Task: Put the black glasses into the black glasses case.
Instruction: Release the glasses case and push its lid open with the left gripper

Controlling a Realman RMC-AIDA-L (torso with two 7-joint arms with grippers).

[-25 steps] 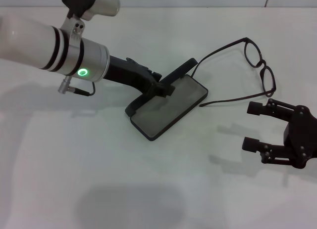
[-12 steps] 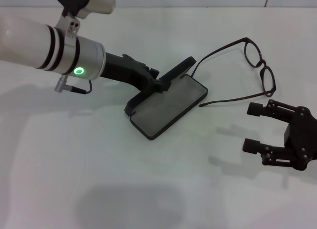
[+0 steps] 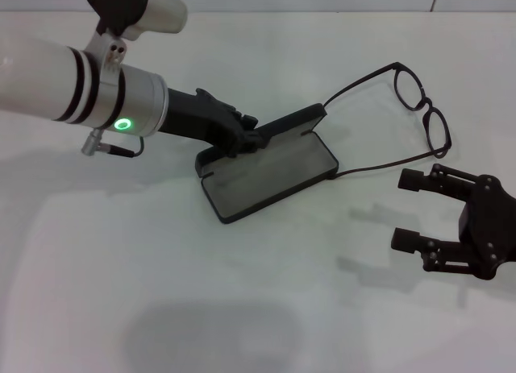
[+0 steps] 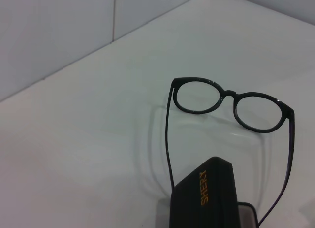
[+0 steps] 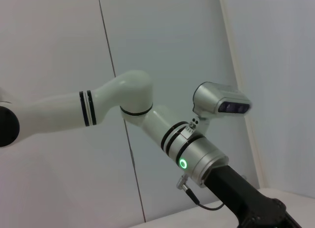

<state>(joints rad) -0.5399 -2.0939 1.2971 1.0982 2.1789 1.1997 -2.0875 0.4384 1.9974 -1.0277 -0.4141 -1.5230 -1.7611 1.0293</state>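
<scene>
Left gripper [image 3: 246,138] is pinched on the raised lid of the flat hard-shell black glasses case [image 3: 270,173], at about the lid's middle; the case sits mid-table, open, grey lining facing up. Thin dark-framed black glasses [image 3: 419,107] lie unfolded on the white table [image 3: 242,308], far right of the case, lenses away from it, temple arms reaching back toward it; the near temple tip looks to be touching or just beside the case's right corner. Right gripper [image 3: 415,209] hovers near-right of the glasses, fingers spread wide, nothing in them.

Step in hand, as I judge it: opening the case's lid. Keep the left grip steady so the tray stays clear. Then bring the right gripper over the bridge or the frame, not a slim temple, which would likely flex or swing. Watch that near temple: nudging the case could drag the glasses.
</scene>
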